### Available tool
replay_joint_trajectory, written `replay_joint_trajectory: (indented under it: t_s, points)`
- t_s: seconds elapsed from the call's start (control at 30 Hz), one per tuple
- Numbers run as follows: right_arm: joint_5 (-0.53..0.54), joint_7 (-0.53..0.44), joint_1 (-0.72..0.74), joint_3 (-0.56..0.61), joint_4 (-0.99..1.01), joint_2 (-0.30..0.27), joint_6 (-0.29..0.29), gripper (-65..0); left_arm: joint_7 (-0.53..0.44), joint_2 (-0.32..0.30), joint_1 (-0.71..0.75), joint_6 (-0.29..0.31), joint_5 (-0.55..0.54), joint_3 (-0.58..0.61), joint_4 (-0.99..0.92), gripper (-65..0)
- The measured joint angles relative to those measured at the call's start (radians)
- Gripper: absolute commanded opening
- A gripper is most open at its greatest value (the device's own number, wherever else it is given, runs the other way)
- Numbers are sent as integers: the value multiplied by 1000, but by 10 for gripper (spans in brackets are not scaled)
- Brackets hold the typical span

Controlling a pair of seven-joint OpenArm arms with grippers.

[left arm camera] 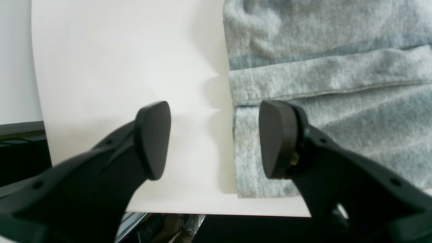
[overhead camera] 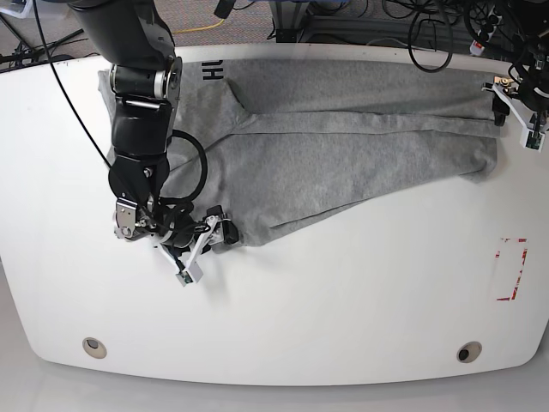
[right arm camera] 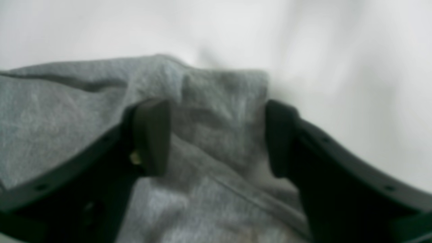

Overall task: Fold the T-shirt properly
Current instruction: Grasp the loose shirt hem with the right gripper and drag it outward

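The light grey T-shirt [overhead camera: 343, 146] lies spread across the far half of the white table [overhead camera: 343, 300], partly folded, with black lettering [overhead camera: 212, 73] at its far left. My right gripper [overhead camera: 221, 230] is at the shirt's near left corner. In the right wrist view it [right arm camera: 216, 138] is open with a bunched fold of the shirt [right arm camera: 209, 111] between its fingers. My left gripper [overhead camera: 496, 101] is at the shirt's far right edge. In the left wrist view it [left arm camera: 214, 140] is open and straddles the shirt's hemmed edge [left arm camera: 243, 148], one finger over cloth, one over bare table.
A red-marked rectangle [overhead camera: 512, 269] is on the table at the right. Two round fittings [overhead camera: 94, 347] [overhead camera: 467, 352] sit near the front edge. Cables [overhead camera: 429, 26] lie behind the table. The table's edge [left arm camera: 219, 213] runs just under my left gripper.
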State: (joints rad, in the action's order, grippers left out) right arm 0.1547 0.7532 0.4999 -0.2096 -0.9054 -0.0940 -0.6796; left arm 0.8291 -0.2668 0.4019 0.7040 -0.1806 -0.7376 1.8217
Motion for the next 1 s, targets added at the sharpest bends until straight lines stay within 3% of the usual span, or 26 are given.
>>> replay_joint_trajectory:
  t_s: [0.13,0.3,0.47,0.77,1.0]
  points:
    - [-96,-56,0,-3,2,18,46,-369,0,0,0,0,0,0,0,-265]
    - [-208,-82,0,-5,4,47,47,-433,0,0,0,0,0,0,0,-265]
    - [-224,-100,3,-5,3,60,47,-647,0,0,0,0,0,0,0,-265]
    - [-230,-116,37,5,3,47,47,-650,0,0,0,0,0,0,0,-265]
    - [-230,-138,87,121,2,17,47,-650,-4,-1,0,0,0,0,0,-265]
